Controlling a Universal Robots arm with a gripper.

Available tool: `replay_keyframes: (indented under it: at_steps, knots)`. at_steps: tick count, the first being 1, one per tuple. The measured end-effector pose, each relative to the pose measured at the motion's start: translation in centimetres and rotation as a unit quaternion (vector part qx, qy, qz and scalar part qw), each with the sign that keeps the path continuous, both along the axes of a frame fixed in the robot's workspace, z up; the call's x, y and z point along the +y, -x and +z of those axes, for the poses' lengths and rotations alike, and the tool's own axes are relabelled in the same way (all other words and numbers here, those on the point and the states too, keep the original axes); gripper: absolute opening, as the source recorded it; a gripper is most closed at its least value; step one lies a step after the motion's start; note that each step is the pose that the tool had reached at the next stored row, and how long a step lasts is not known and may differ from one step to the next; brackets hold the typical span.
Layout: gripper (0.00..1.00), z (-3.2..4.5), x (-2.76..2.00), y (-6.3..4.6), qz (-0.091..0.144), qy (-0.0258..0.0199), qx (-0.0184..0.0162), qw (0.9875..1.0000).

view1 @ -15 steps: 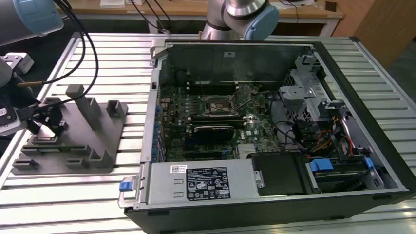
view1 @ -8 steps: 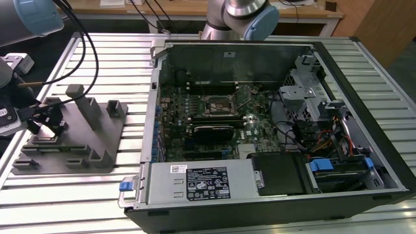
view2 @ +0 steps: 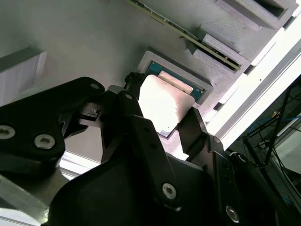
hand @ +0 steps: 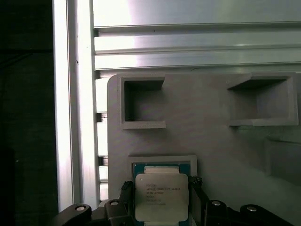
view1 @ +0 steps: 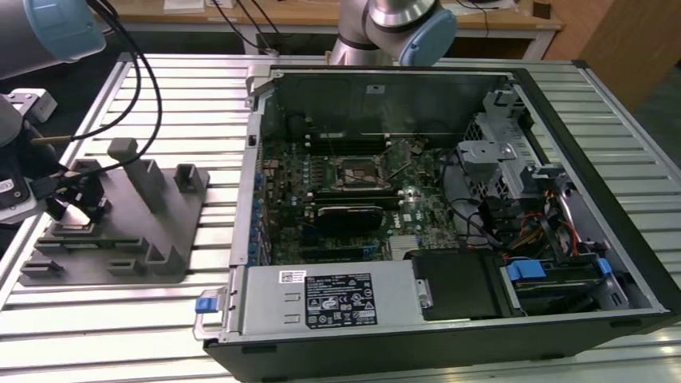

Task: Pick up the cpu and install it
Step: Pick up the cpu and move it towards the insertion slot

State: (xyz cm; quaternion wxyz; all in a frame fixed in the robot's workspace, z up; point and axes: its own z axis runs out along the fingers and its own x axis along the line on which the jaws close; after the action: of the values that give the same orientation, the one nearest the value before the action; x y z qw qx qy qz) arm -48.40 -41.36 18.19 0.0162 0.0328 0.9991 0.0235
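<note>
You've got the gripper down low over the grey tray, at the exterior view's left, well apart from the open PC case. In both wrist views it straddles the cpu, which lies flat, silver top up, in a shallow square recess near the tray's edge.

The recess has a purpose. It keeps the chip square & in a known spot, so the gripper can drop straight down w/ the chip centred under it, no hunting.

You can't tell from these views whether the gripper is clamped on the chip or only brackets it. The chip's edges & the dark gripper parts run together. The chip looks seated in its recess, not lifted, so I'd judge this as the pick-up stage, w/ install not begun.

Other pockets are cut into the tray beside the cpu, prob. for other parts.

The tray sits on the slatted alu table just beside the case, which I'd guess keeps the carry short. The case lies on its side w/ the panel off, so the board faces up. The dark socket frame sits mid-board & is reachable from above. Can't tell whether the socket is open.
</note>
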Motion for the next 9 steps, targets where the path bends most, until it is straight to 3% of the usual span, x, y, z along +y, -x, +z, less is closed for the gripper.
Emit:
replay_keyframes:
  at_steps: [9]
  knots:
    - [0.59,-0.04,0.04,0.0,0.003,-0.0021,0.0,1.0]
